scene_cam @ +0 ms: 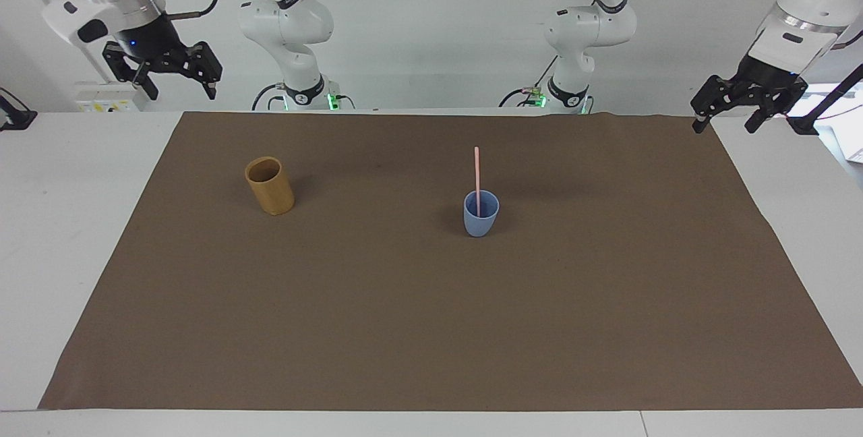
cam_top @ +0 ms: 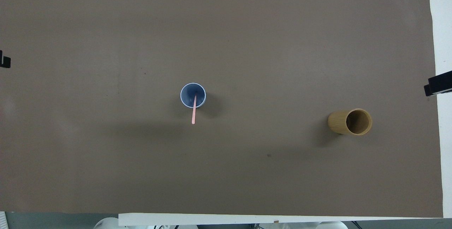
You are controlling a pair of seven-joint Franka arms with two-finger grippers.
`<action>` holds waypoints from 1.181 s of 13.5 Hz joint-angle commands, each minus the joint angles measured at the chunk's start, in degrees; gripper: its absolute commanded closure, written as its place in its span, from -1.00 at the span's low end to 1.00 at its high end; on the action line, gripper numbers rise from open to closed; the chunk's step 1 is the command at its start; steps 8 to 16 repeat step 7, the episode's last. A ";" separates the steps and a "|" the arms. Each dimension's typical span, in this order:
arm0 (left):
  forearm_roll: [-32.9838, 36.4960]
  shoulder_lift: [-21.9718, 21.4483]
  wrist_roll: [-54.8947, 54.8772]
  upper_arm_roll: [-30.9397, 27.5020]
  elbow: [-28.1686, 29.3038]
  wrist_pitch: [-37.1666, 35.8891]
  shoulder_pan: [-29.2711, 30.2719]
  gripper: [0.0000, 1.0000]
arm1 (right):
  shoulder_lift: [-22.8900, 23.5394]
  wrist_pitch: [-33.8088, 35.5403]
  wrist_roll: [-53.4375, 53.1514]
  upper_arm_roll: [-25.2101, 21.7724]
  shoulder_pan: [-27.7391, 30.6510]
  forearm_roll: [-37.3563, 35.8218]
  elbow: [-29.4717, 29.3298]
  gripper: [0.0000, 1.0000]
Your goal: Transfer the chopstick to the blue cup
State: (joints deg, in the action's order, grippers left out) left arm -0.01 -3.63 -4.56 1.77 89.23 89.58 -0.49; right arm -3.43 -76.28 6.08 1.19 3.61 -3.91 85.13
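A light blue cup [scene_cam: 480, 222] [cam_top: 201, 93] stands upright near the middle of the brown mat. One pale pink chopstick [scene_cam: 477, 174] [cam_top: 193, 114] stands in it, leaning toward the robots, with its upper half above the rim. My right gripper [scene_cam: 181, 90] [cam_top: 438, 84] hangs open and empty in the air by the mat's corner at the right arm's end. My left gripper [scene_cam: 723, 125] [cam_top: 4, 61] hangs open and empty over the mat's corner at the left arm's end. Both are far from the cup.
A tan bamboo-coloured cup [scene_cam: 270, 191] [cam_top: 339, 122] stands upright toward the right arm's end, with nothing showing inside it. The brown mat [scene_cam: 431, 329] covers most of the white table. A black clamp [scene_cam: 13, 117] sits at the table's edge.
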 commanded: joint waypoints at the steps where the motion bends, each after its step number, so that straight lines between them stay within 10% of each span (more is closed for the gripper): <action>1: -0.78 -0.59 -1.24 -0.28 0.85 -0.54 -0.38 -1.00 | -1.41 -0.36 -0.72 0.74 0.78 -0.40 1.62 -1.00; 16: -0.52 -2.87 -1.16 0.51 3.76 -5.80 -0.38 -1.00 | -1.32 -0.28 -0.72 0.74 0.70 -0.14 1.62 -1.00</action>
